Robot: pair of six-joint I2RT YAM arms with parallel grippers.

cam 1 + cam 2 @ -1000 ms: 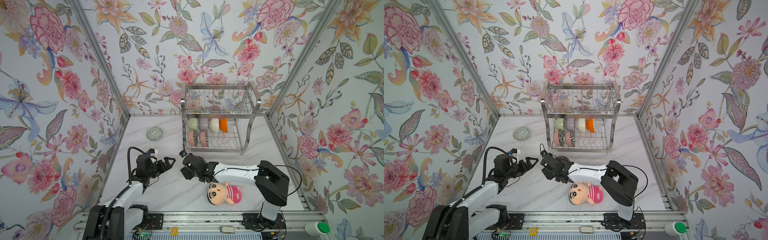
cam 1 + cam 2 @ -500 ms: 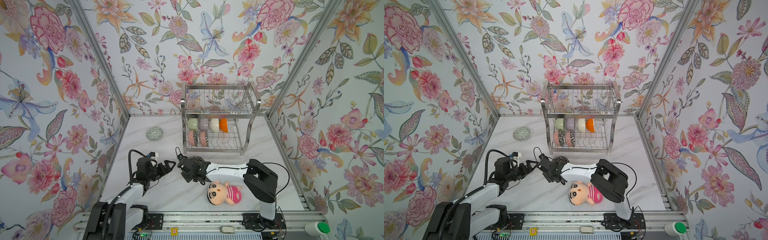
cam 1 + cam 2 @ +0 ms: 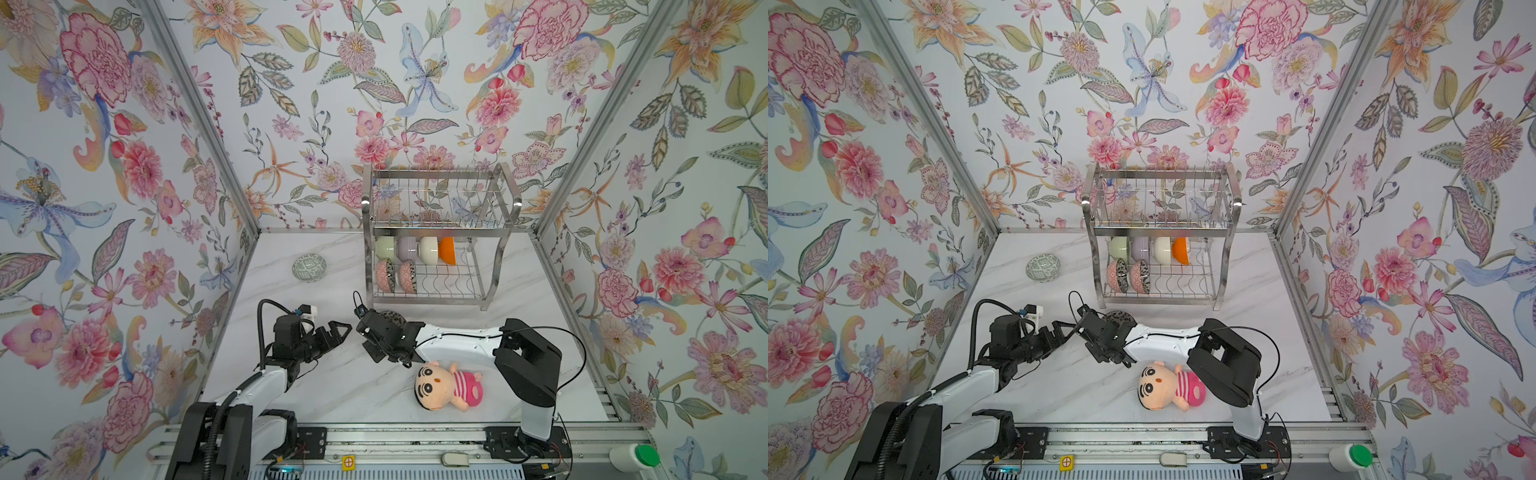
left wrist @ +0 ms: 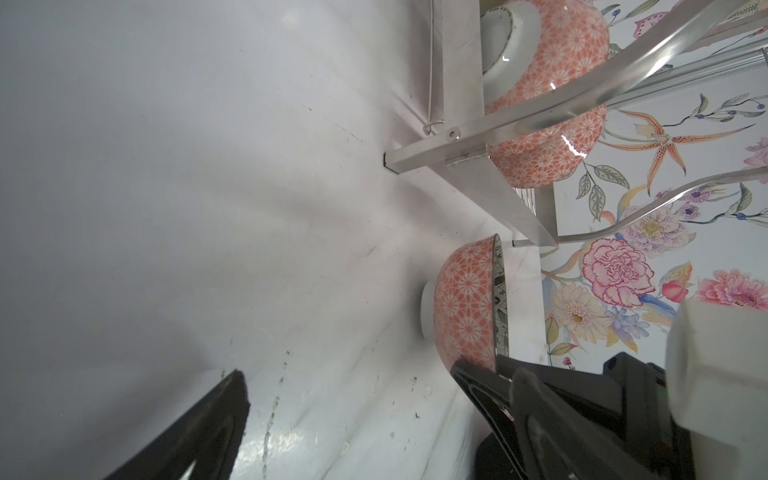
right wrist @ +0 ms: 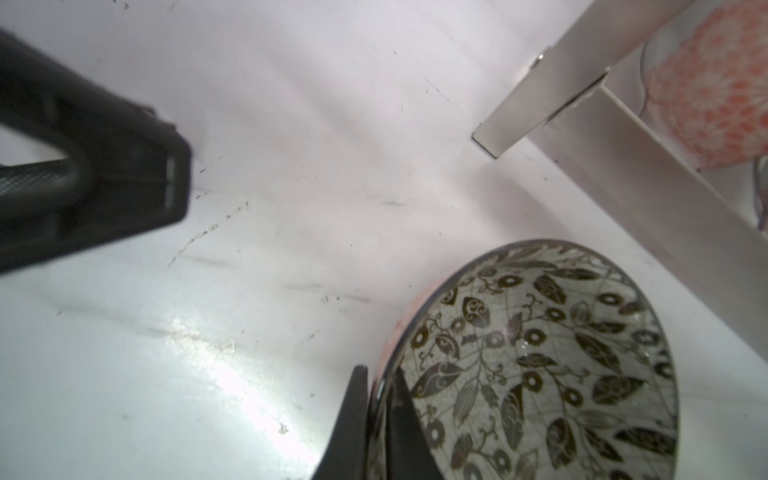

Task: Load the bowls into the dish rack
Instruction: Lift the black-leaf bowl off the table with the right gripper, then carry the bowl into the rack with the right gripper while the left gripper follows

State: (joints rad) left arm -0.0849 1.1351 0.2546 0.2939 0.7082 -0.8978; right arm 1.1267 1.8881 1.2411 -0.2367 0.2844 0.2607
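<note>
Bowl [image 3: 392, 318] with dark leaf print inside is sitting near frame centre in both top views, just below the lower left leg of the dish rack [image 3: 494, 282]. The right gripper [image 5: 376, 388] is clenching its rim, one finger inside and one on the pink outer wall. Cannot tell if the foot is touching the table [image 3: 332, 395]. The left gripper [image 3: 338, 332] is hanging just left of that bowl, jaws spread wide, gripping nothing.

Rack is carrying six bowls in its lower tier. Back row is showing a green bowl [image 3: 385, 248], lavender bowl [image 3: 407, 248], cream bowl [image 3: 428, 249] and orange bowl [image 3: 448, 250]. Two pink patterned bowls [image 3: 385, 275] are standing on edge in front, at the left end.

Another patterned bowl, the loose bowl [image 3: 308, 267], is lying on the table left of the rack. A doll [image 3: 449, 384] is lying below the right arm, lower centre of frame.
</note>
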